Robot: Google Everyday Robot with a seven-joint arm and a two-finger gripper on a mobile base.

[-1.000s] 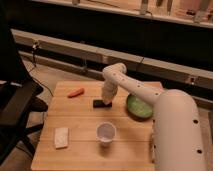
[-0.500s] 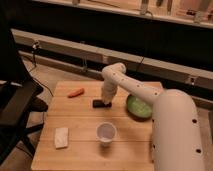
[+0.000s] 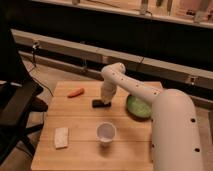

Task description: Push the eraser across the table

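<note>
The eraser (image 3: pixel 100 103) is a small flat black block lying near the middle of the light wooden table (image 3: pixel 80 150), a little toward the far side. My gripper (image 3: pixel 106 99) hangs from the white arm and comes down at the eraser's right end, touching or almost touching it. The arm reaches in from the lower right over the table's right side.
An orange carrot-like piece (image 3: pixel 76 92) lies at the far left. A white cup (image 3: pixel 106 133) stands in front of the eraser. A pale rectangular pad (image 3: pixel 61 137) lies at the front left. A green bowl (image 3: pixel 138 106) sits at the right, partly under the arm. A dark chair (image 3: pixel 15 112) stands left of the table.
</note>
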